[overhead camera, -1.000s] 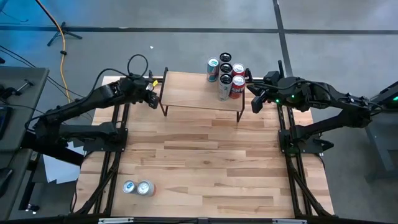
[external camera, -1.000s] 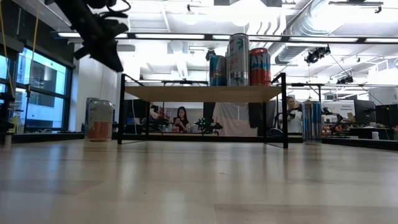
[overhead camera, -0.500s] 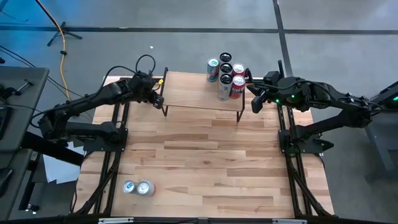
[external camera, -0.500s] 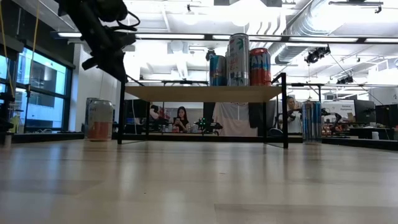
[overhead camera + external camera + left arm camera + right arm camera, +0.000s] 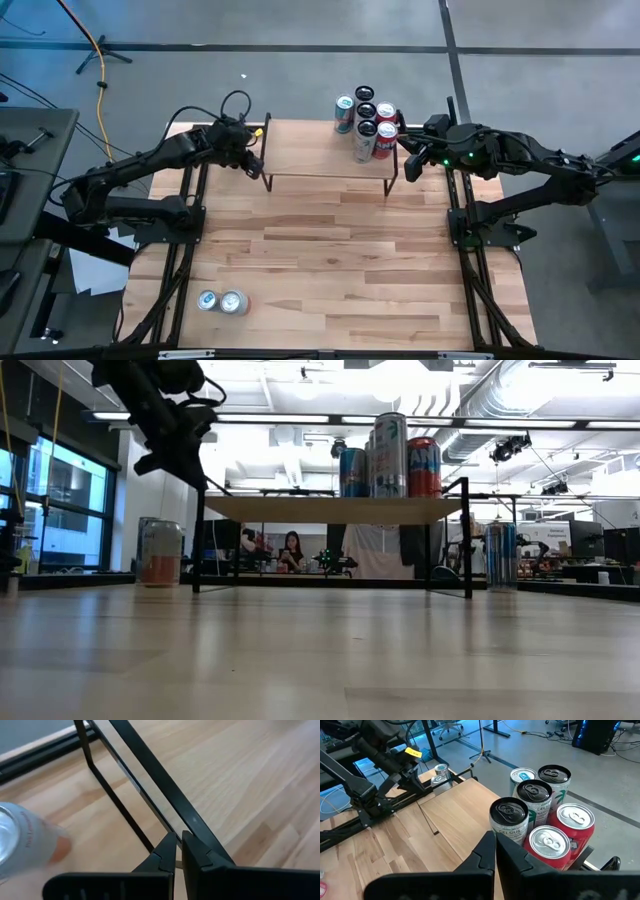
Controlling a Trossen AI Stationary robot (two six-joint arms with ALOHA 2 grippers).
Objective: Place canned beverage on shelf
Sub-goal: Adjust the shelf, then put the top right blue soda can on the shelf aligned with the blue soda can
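The shelf (image 5: 310, 150) is standing in the upper middle of the high view, its light plank top resting on thin black legs at the far part of the tabletop (image 5: 330, 260). Six cans (image 5: 367, 122) are sitting upright in a tight cluster on the shelf's right end, upper centre of that frame: a teal one, two with dark tops, a tall silver one and two red ones. In the low view three of them are showing above the plank (image 5: 330, 509), right of centre. In the right wrist view the cluster (image 5: 540, 815) is filling the right half, all tops up and touching or just beside one another.

The left tool (image 5: 250, 163) is hanging at the shelf's left end, upper left of centre in the high view, fingers pressed together and holding nothing; in the left wrist view its tips (image 5: 178, 851) are sitting right against the black frame bar (image 5: 165, 785) of the shelf. A blurred can (image 5: 25, 837) is standing on the tabletop at that frame's left edge.

The right tool (image 5: 407, 165) is hovering just beside the shelf's right end, near the cans, also closed and empty.

Two more cans (image 5: 222, 301) are standing together at the lower left of the high view, well apart from the shelf.
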